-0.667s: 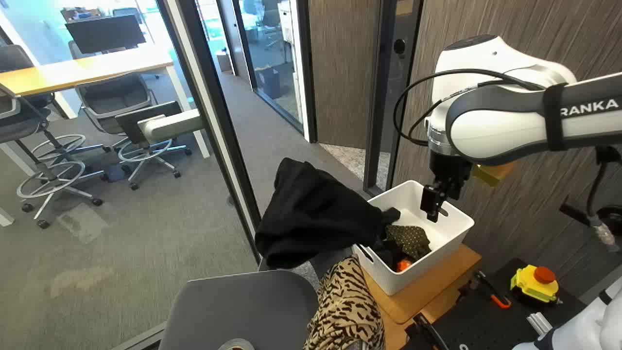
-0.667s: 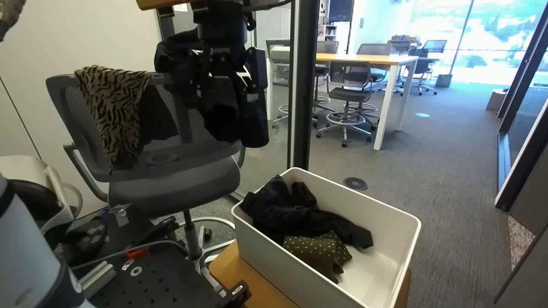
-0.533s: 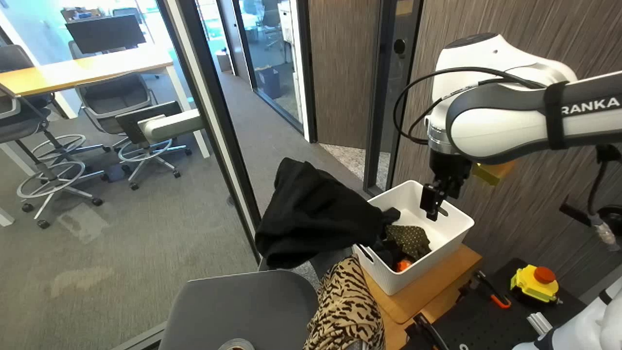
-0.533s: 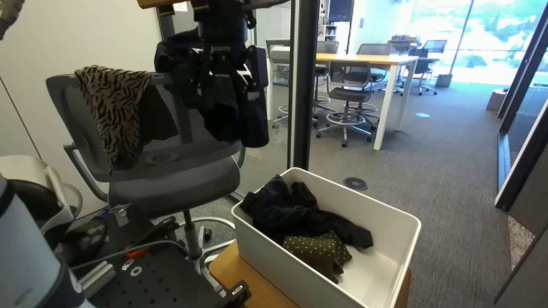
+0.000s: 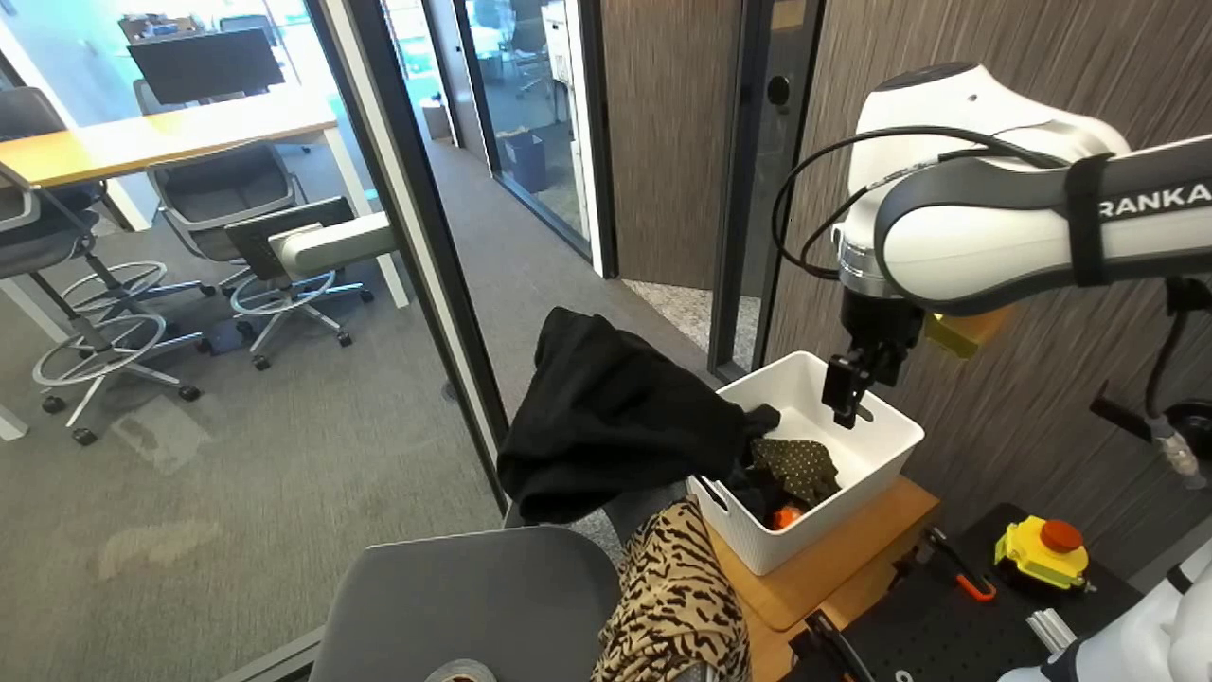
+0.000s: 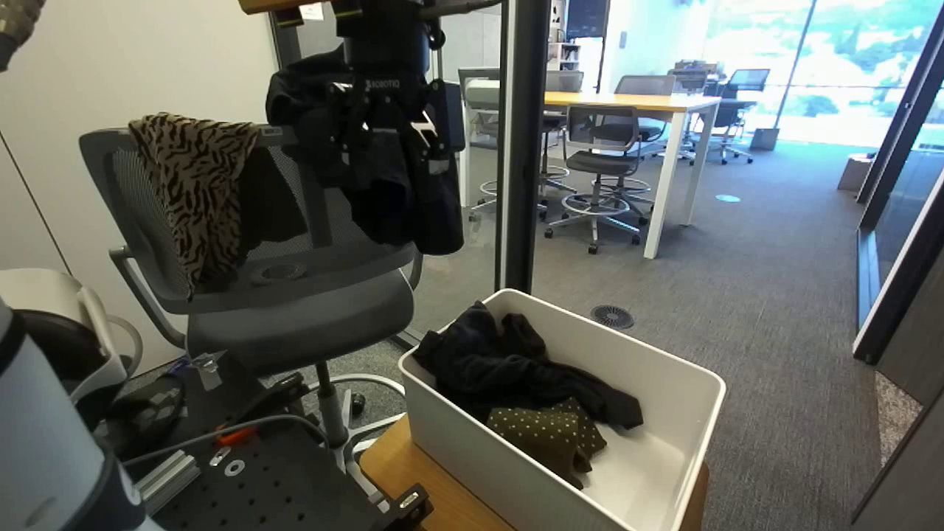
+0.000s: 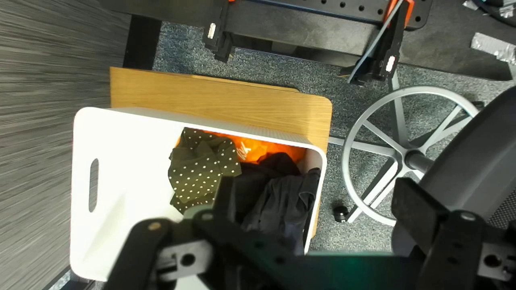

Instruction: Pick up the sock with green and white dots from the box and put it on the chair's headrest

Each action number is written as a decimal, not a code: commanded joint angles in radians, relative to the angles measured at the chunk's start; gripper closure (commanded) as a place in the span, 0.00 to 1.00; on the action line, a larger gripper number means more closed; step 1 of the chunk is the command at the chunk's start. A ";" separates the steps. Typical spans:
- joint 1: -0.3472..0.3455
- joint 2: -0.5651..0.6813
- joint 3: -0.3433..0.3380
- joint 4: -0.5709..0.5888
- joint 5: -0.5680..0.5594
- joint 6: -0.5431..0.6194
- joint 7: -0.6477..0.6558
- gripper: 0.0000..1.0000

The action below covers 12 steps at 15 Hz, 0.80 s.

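The dark green sock with white dots [image 5: 795,469] lies crumpled in the white box [image 5: 895,440]. It also shows in an exterior view [image 6: 549,435] and in the wrist view [image 7: 197,173], beside dark clothes. My gripper [image 5: 857,400] is above the box, apart from the sock. In the wrist view my gripper [image 7: 318,197] is wide open with nothing between its fingers. The left finger partly covers the sock's edge. The chair's headrest [image 5: 615,417] is covered in rumpled black cloth at the top of the large grey chair. In an exterior view my gripper hides part of the headrest [image 6: 302,92].
Black clothes [image 6: 509,369] and an orange item [image 7: 262,149] share the box. The box stands on a wooden surface [image 7: 221,100]. A tiger-print cloth [image 5: 672,597] hangs on the chair back. A glass partition frame [image 5: 407,237] stands behind the chair. A yellow emergency stop [image 5: 1042,554] sits on the black bench.
My gripper has risen very slightly and shifted a little to the right in both exterior views. The sock, box and chair have not moved.
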 commanded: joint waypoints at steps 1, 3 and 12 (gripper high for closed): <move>-0.016 -0.091 -0.086 -0.037 0.002 0.038 -0.092 0.00; -0.031 -0.124 -0.155 -0.059 0.006 0.080 -0.168 0.00; 0.003 0.001 -0.520 -0.062 0.134 0.309 -0.688 0.00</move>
